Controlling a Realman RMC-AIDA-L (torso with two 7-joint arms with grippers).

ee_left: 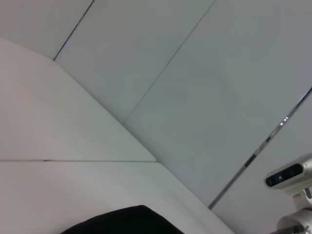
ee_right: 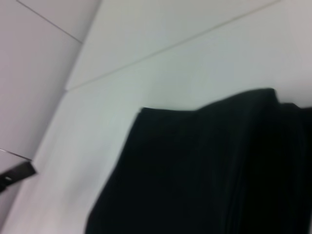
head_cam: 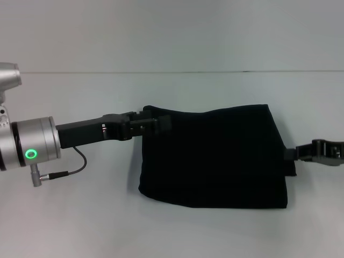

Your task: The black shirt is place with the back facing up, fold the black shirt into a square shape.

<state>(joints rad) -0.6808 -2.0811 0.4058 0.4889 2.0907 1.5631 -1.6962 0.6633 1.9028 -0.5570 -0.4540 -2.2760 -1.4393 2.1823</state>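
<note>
The black shirt (head_cam: 215, 158) lies folded on the white bench (head_cam: 80, 226), roughly at the middle of the head view. We see a compact, near-rectangular bundle, plain black, with no lettering showing; its upper edge sags slightly toward the left and its lower left corner is rounded.

The left hand (head_cam: 156, 123) sits at the shirt's upper left corner, its dark fingers against the cloth edge there; they do not pinch it. The right hand (head_cam: 293, 154) touches the shirt's right edge about halfway down; its grip is unclear to us.

The right wrist view adds a close look at the shirt (ee_right: 204, 170): stacked layers show along one edge. The left wrist view catches only a small black tip of the shirt (ee_left: 126, 222) against the bench (ee_left: 58, 190).
</note>
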